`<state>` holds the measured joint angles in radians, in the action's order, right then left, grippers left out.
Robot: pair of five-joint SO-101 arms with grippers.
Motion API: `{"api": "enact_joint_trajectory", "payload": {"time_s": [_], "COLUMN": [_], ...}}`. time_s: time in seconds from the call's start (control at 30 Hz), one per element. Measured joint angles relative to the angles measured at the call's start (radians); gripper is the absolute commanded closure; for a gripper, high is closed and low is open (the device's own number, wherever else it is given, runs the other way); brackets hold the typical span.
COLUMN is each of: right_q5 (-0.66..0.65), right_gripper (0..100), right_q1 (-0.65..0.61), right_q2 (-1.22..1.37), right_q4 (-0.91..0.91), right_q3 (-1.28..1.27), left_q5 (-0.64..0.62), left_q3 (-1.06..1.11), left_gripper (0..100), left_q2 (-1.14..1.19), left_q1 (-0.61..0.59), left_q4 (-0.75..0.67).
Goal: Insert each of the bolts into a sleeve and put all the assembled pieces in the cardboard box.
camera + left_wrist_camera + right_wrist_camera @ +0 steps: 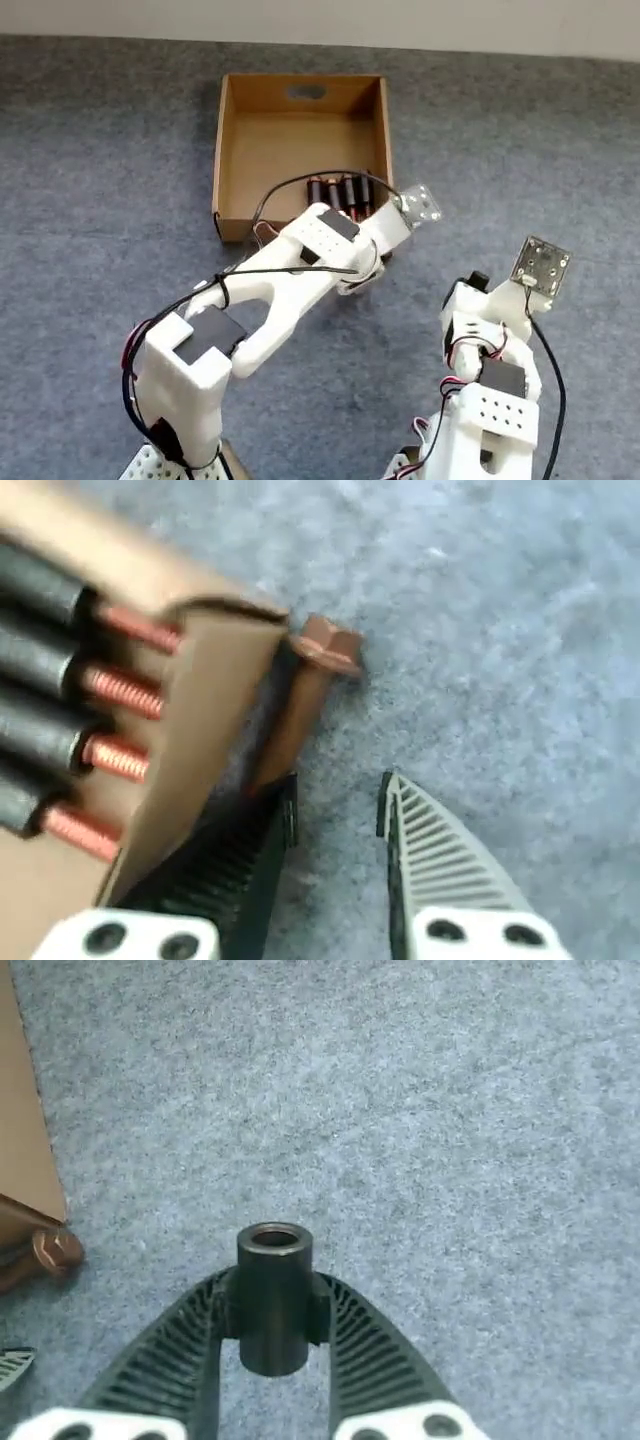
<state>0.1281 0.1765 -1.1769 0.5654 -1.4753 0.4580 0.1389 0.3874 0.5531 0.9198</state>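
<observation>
Grey felt covers the counter, where our left jaws hang open just short of the bolt lying against the cardboard box, so we should close squarely on its shank before meeting the sleeve clamped in our right jaws.

Table is mottled grey-blue carpet, cardboard box plain tan-brown. Bolt is copper-brown, sleeve matte black, assembled pieces black with copper threads. Left claw has one black ribbed finger and one white, right claw both black ribbed, arms white with black servo blocks.
</observation>
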Motion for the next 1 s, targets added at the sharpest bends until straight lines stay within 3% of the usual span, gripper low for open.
{"api": "enact_joint_trajectory", "payload": {"time_s": [0.27, 0.87, 1.0], "right_q5": [0.0, 0.0, 0.0], "right_gripper": [99.3, 99.3, 99.3], "right_q1": [0.0, 0.0, 0.0], "right_q2": [0.0, 0.0, 0.0], "right_q4": [0.0, 0.0, 0.0], "right_q3": [0.0, 0.0, 0.0], "left_q5": [0.104, 0.212, 0.21], "left_q3": [-0.097, -0.167, -0.189], "left_gripper": [85, 85, 91], "left_q2": [0.005, 0.117, 0.155], "left_q1": [0.0, -0.025, -0.026], "left_q4": [0.143, 0.115, 0.118]}}
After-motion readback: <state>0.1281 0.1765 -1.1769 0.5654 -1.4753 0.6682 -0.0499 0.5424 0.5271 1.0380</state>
